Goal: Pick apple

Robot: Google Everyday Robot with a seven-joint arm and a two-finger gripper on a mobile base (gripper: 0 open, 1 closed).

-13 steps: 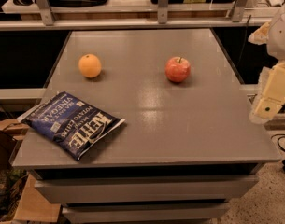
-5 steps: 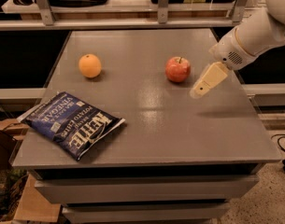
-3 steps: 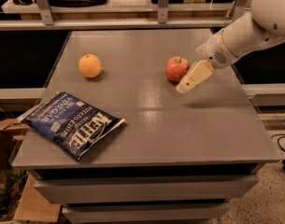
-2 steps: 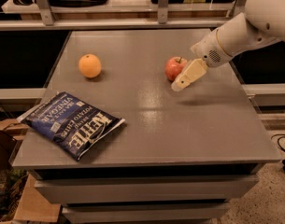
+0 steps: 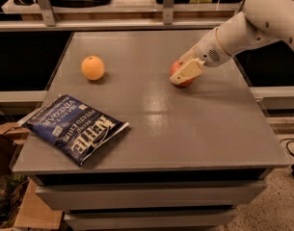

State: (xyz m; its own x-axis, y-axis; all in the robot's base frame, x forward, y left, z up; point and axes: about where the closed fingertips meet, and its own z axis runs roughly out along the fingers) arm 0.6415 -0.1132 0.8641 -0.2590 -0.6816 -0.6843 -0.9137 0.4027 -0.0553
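The red apple [image 5: 176, 69] sits on the grey table [image 5: 185, 129], right of centre toward the back. My gripper [image 5: 184, 72] comes in from the upper right on a white arm and lies right over the apple, its cream finger covering most of the fruit. Only the apple's left and lower edges show.
A plain orange fruit [image 5: 93, 68] sits at the back left of the table. A dark blue Kettle chip bag [image 5: 75, 127] lies at the front left, near the edge. Shelving and dark gaps surround the table; cardboard lies on the floor at lower left.
My gripper has moved left and down from the table's right side onto the apple, now covering most of it. The apple, orange and chip bag have stayed put.
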